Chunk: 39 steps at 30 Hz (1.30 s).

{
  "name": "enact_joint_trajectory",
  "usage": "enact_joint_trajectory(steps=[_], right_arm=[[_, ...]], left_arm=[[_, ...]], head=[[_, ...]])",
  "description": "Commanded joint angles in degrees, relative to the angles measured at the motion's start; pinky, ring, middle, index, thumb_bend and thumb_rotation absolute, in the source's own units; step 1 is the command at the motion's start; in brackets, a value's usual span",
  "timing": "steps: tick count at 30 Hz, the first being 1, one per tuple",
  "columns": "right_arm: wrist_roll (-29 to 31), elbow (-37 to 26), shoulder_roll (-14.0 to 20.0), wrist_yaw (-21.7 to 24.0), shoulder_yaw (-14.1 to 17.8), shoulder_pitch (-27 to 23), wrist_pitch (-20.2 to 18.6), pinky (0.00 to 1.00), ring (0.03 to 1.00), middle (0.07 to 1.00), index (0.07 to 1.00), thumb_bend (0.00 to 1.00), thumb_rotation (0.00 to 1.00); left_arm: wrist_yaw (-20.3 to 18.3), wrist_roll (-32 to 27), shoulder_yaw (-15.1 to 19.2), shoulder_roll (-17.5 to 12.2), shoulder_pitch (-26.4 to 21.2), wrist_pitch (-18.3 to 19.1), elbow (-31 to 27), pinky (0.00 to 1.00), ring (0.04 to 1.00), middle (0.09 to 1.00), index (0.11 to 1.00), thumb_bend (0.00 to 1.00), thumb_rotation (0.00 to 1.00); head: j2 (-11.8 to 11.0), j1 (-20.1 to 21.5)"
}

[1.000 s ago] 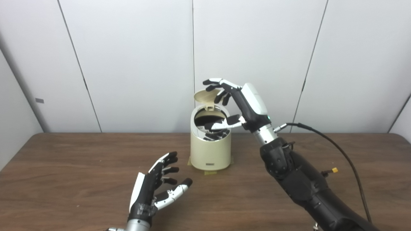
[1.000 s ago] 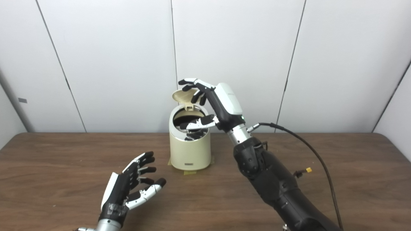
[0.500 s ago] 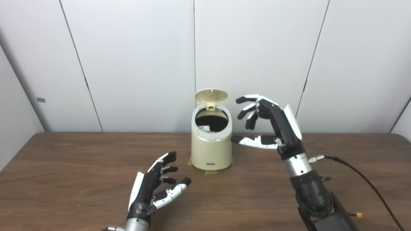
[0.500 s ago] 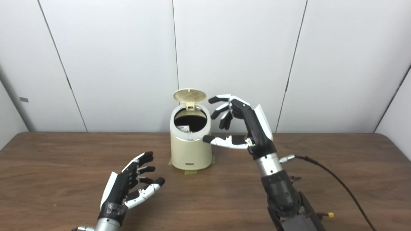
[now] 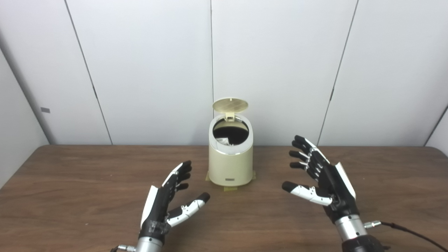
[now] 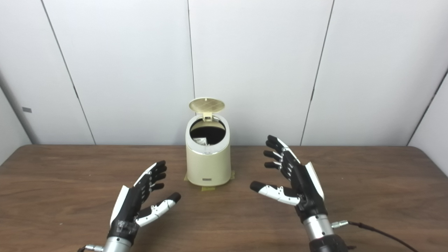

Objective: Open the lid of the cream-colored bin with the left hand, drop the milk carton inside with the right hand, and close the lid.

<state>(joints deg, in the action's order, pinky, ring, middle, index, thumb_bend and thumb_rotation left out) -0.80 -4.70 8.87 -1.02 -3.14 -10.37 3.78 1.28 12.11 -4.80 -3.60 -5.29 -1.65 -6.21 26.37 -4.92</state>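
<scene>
The cream-colored bin stands at the back middle of the table, its round lid tipped up on its hinge. Inside the dark opening a pale corner of the milk carton shows at the left. My left hand hovers low over the table in front and to the left of the bin, open, fingers spread. My right hand is open too, to the right of the bin and nearer me, holding nothing.
The brown wooden table runs the full width of the view, backed by white wall panels. Tan tape marks the bin's base. A black cable trails from my right wrist.
My right hand, which was over the bin's opening, has pulled back down and to the right, away from the bin. The lid has stayed up. My left hand barely moved.
</scene>
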Motion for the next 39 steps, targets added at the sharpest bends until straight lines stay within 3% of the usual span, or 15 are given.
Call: enact_joint_trajectory(steps=[1, 7, 14, 19, 31, 36, 39], right_arm=[[0.39, -0.37, -0.31, 0.28, 1.00, -1.36, 3.84, 0.72, 0.808, 0.879, 0.884, 0.82, 0.38], [-0.27, 0.78, -0.90, 0.57, 1.61, -1.46, 4.79, 0.69, 0.800, 0.868, 0.880, 0.84, 0.38], [-1.06, 1.08, -0.68, 1.37, 1.71, -1.39, 4.53, 0.68, 0.790, 0.860, 0.872, 0.85, 0.39], [-1.95, 0.67, -0.86, 1.53, 1.57, -1.10, 3.35, 0.67, 0.772, 0.855, 0.861, 0.84, 0.37], [-1.61, 0.63, -1.30, 2.08, 1.76, -1.00, 3.77, 0.65, 0.752, 0.845, 0.844, 0.80, 0.39], [-1.64, -0.24, -1.74, 2.26, 1.60, -0.79, 3.07, 0.64, 0.750, 0.831, 0.808, 0.81, 0.38], [-1.95, -0.43, -2.04, 2.20, 1.59, -0.79, 2.97, 0.65, 0.754, 0.827, 0.801, 0.80, 0.37]], left_arm=[[-1.15, -0.13, 0.15, -1.03, -3.68, -0.54, -3.15, 0.73, 0.869, 0.898, 0.918, 0.76, 0.27], [-4.26, 0.21, 0.32, -4.34, -9.93, 2.01, -3.54, 0.84, 0.972, 0.989, 0.992, 0.89, 0.34], [-6.72, 1.33, -0.22, -6.70, -20.26, 6.32, -1.03, 0.84, 1.000, 1.000, 1.000, 0.94, 0.34], [-6.85, 3.79, -0.92, -7.34, -28.74, 7.69, 4.47, 0.85, 1.000, 1.000, 1.000, 0.99, 0.36], [-6.73, 12.23, -5.74, -7.89, -40.20, 10.18, 15.66, 0.83, 0.983, 1.000, 1.000, 0.97, 0.37], [-7.10, 12.75, -6.98, -8.23, -43.37, 8.36, 20.56, 0.81, 0.974, 0.993, 1.000, 0.98, 0.33], [-7.61, 13.94, -8.26, -8.90, -44.45, 7.02, 22.15, 0.80, 0.967, 0.977, 0.936, 0.97, 0.34]], head=[[-0.02, 0.09], [-0.49, 0.35], [-0.72, 0.54], [-0.87, 1.15], [-1.61, 1.43], [-1.69, 1.97], [-1.62, 2.27]])
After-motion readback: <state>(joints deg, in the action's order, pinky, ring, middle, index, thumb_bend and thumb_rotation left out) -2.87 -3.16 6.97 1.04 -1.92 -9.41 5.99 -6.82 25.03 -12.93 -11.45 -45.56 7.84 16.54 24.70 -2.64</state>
